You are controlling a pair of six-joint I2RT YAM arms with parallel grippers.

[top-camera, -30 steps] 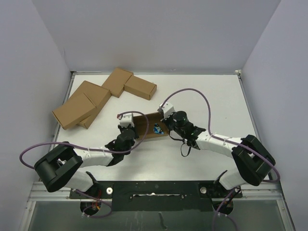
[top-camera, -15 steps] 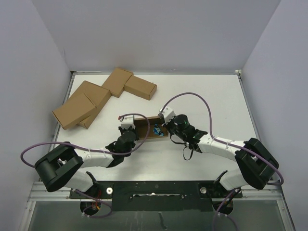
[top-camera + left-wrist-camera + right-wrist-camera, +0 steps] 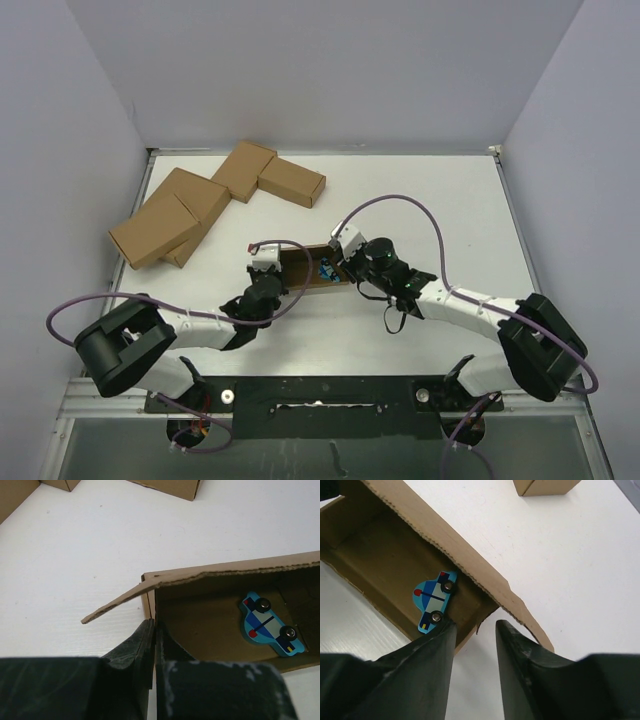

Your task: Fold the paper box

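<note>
Left wrist: claw pinching paper box

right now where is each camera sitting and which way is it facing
Top external: above and behind the arm bases, looking down on the table; left arm and right arm show, meeting at the paper box.
Left wrist: low at the box's end, looking into it; left gripper at the bottom.
Right wrist: above the box's other end, looking down; right gripper at the bottom.
Shared: both wrist views show the blue toy car inside the box.
</note>
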